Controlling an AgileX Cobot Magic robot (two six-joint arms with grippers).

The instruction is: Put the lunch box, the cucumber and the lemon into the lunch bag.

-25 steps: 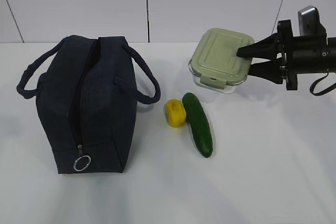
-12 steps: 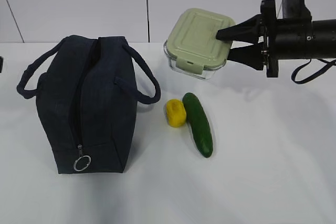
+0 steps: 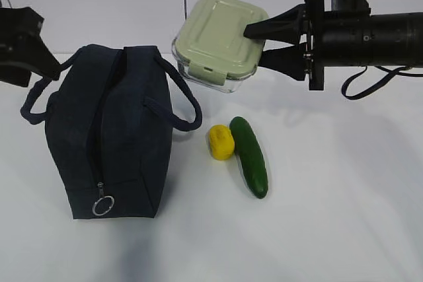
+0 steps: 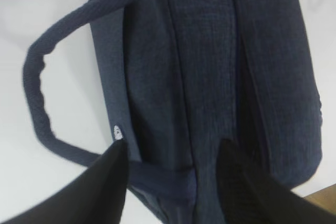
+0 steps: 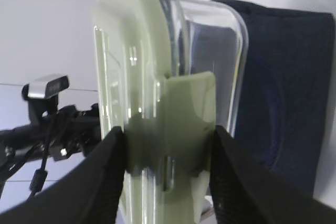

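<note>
Lunch box [image 3: 220, 41] has risen from right of centre to the upper middle of the exterior frame, tilted, clear of the table and close to the bag's [image 3: 109, 130] right handle. The right gripper [image 3: 264, 43] clamps it across lid and base; the right wrist view shows both fingers pressed on its sides. The left gripper [image 3: 39, 54] has newly entered at the upper left, beside the bag's left handle; its jaws stand apart with nothing between them, hovering over the bag in the left wrist view. By my reading, it means to part the bag's mouth for the box. The box has a pale green clip lid on a clear base. Lemon [image 3: 221, 142] and cucumber [image 3: 249, 156] lie touching at centre.
</note>
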